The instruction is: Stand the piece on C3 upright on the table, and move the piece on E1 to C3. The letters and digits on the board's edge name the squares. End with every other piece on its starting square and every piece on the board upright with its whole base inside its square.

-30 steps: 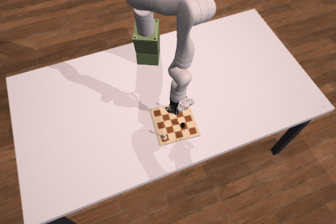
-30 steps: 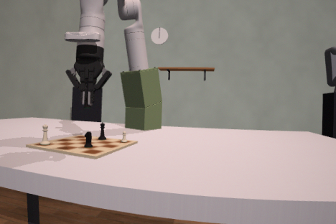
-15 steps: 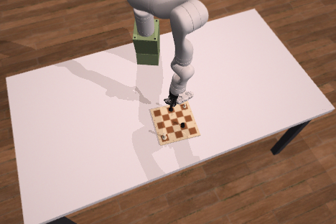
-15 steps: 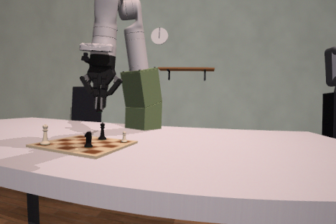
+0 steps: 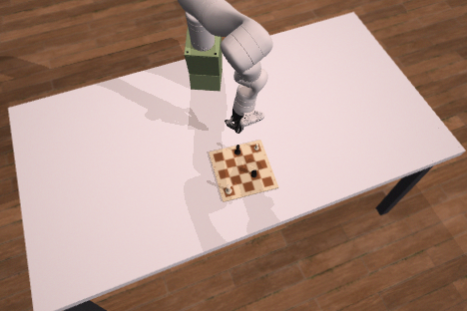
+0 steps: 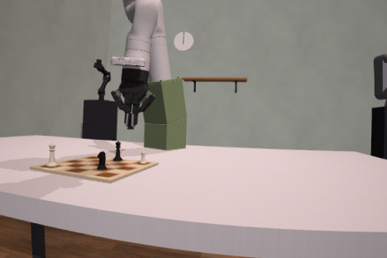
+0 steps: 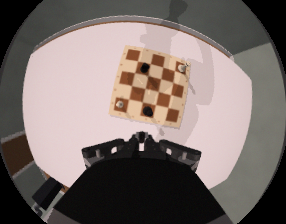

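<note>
My gripper (image 5: 238,129) (image 6: 131,122) (image 7: 141,136) is shut, with what looks like a small dark piece between its fingertips. It hangs above the table, just off the board's robot-side edge. The chessboard (image 5: 270,186) (image 6: 111,180) (image 7: 113,110) has a bare centre square, C3, with a shadow across it. A tall white piece (image 5: 229,190) (image 6: 51,156) (image 7: 182,67) and a small white pawn (image 5: 256,148) (image 6: 143,158) (image 7: 120,104) stand upright on opposite corner squares. The edge letters are too small to read, so I cannot tell which is on E1.
A black knight (image 5: 253,173) (image 6: 102,160) (image 7: 145,67) stands diagonally beside the centre square. A tall black piece (image 5: 237,150) (image 6: 118,151) (image 7: 148,111) stands mid-row at the robot-side edge. The white table (image 5: 125,184) surrounds the board. The arm's green pedestal (image 5: 205,72) (image 6: 165,120) is behind.
</note>
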Controlling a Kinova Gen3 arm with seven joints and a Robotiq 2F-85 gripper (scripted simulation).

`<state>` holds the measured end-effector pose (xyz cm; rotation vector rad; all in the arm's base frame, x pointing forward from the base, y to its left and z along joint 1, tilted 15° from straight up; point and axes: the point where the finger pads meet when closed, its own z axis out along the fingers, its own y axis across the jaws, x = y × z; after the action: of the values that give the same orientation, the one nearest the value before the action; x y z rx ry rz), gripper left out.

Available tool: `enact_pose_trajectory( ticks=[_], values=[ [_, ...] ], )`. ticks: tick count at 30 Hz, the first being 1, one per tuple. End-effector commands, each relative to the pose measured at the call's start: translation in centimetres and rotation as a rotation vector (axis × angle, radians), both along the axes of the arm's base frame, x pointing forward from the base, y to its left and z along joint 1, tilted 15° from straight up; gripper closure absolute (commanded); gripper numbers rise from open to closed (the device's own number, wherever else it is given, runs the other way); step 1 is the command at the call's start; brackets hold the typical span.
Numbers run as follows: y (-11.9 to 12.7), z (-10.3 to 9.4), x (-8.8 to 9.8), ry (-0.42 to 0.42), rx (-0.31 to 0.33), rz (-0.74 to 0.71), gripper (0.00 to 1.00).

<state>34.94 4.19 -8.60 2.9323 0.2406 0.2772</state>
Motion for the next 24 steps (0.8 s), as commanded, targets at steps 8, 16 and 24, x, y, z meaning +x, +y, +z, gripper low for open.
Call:
enact_pose_trajectory(
  ticks=[8, 16, 24],
  values=[
    [1.5, 0.0, -1.9, -0.034, 0.066, -0.047, 1.00],
    [2.4, 0.2, -2.1, -0.055, 0.094, -0.056, 1.00],
    [2.4, 0.2, -2.1, -0.055, 0.094, -0.056, 1.00]
  ],
)
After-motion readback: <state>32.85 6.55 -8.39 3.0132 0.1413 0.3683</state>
